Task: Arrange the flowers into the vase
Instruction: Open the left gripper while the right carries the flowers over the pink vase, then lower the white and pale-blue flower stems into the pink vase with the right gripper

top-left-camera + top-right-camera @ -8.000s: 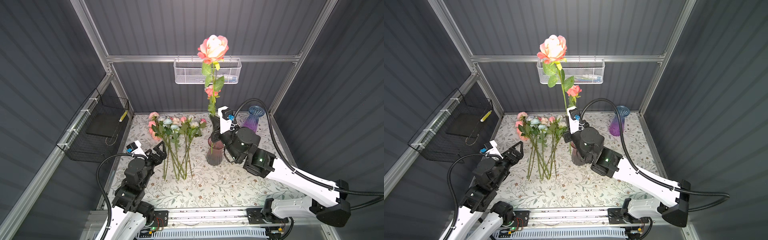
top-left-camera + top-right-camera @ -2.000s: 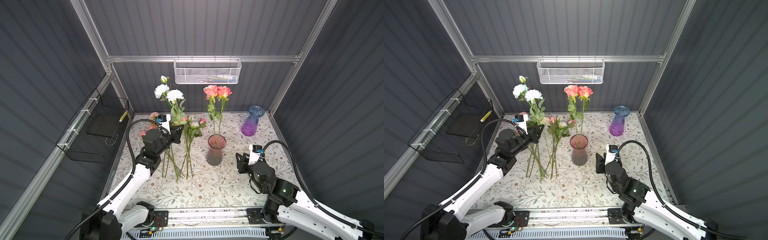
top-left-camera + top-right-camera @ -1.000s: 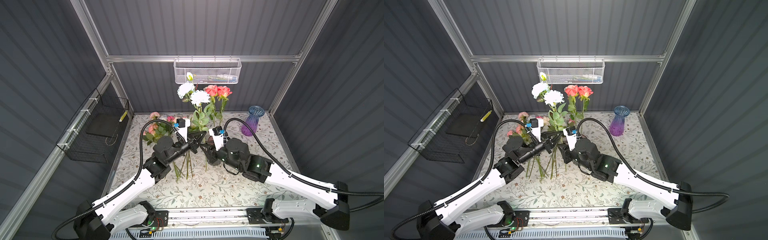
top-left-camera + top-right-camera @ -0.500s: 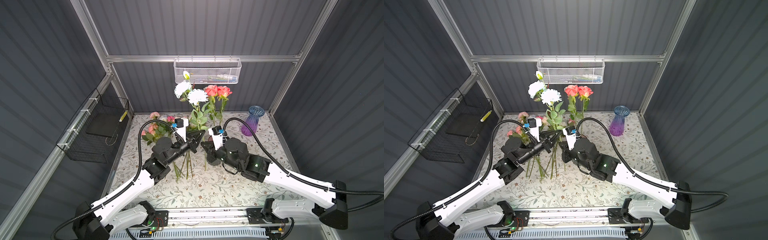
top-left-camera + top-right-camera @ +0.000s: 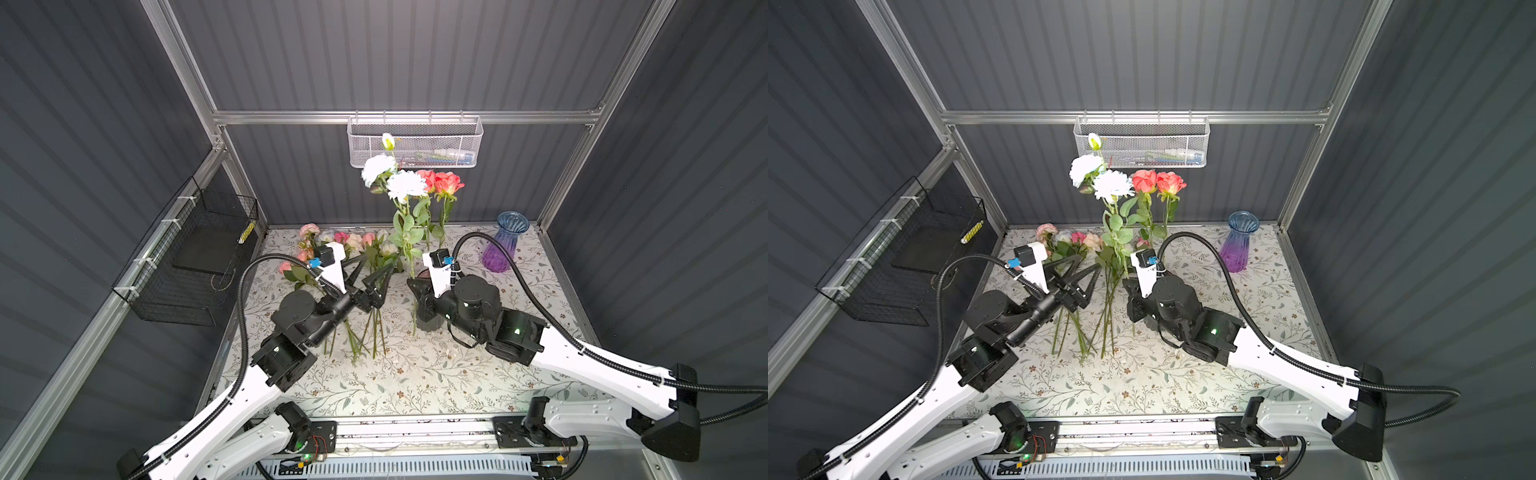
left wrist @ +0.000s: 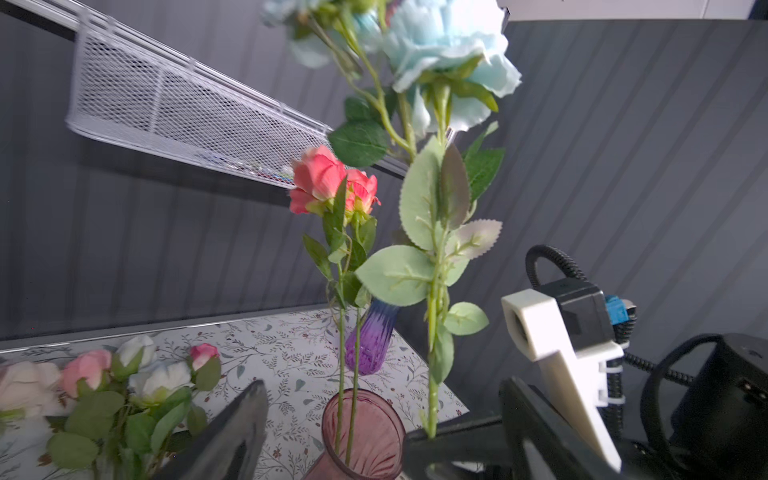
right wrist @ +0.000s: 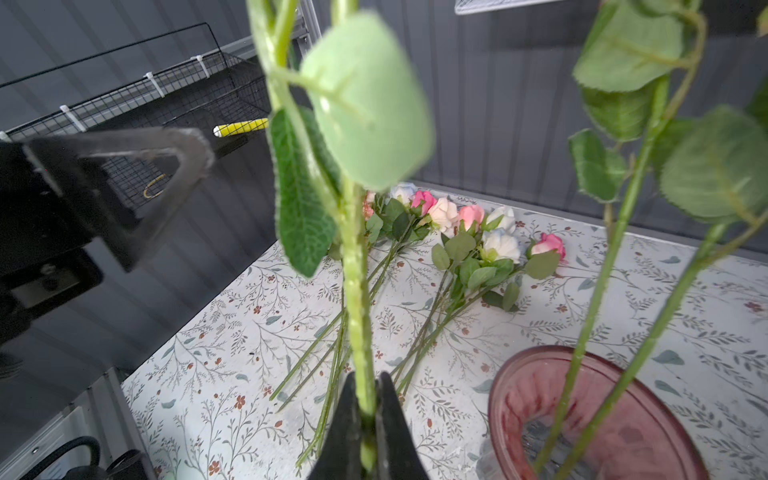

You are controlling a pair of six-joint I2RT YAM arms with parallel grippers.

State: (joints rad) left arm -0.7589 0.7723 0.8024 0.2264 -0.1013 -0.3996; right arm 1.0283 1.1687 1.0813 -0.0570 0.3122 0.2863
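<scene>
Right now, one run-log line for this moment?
left claw: open | right claw: shut on pale-bloomed stem | pink vase: two coral roses inside | loose flowers: on table

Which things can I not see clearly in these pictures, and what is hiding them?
The pink vase: mostly hidden behind the right gripper in both top views.
The white basket: contents too small in both top views.
The held stem: bloom cut off by the right wrist view's edge, leaves blurred.

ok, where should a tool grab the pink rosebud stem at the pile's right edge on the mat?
Probably its bare lower length, below the leaves, from straight above with jaws across it: the pink rosebud stem lies flat on the floral mat, bloom end crowded by white blooms.
</scene>
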